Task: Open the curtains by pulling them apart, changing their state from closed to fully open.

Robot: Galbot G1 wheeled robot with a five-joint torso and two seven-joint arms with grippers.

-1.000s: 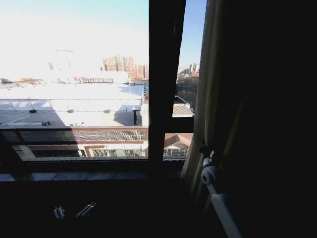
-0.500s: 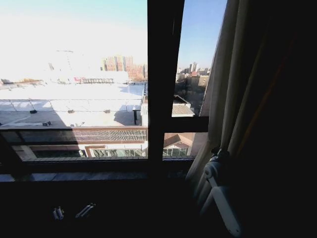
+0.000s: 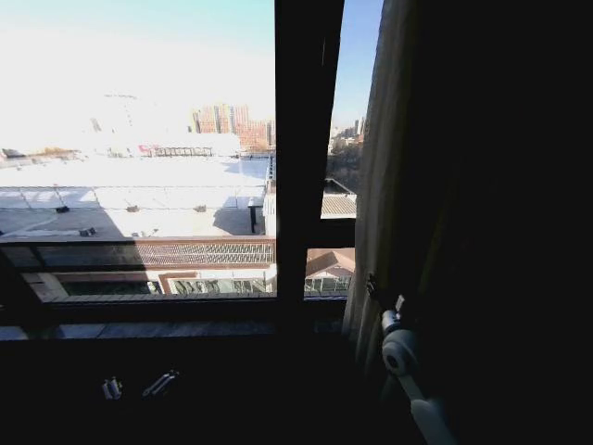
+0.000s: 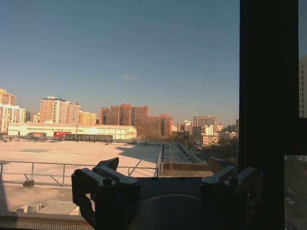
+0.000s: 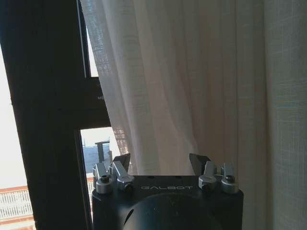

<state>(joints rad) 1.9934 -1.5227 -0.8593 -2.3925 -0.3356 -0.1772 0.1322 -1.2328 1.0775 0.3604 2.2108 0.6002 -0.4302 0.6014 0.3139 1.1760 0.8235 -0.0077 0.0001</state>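
The curtain (image 5: 201, 81) is a sheer creamy white with a fine woven grid and long vertical pleats; in the head view, at the right of the frame, it looks greyish-beige going into black shade. The window frame (image 3: 309, 148) is very dark brown, nearly black. The right pincer (image 5: 160, 165) has a black body with pale lettering, silver metal knuckles and dark fingertips. The left pincer (image 4: 165, 175) is dark grey-black with silver metal knuckles. Outside, sky is blue, roofs pale, towers orange-brown.
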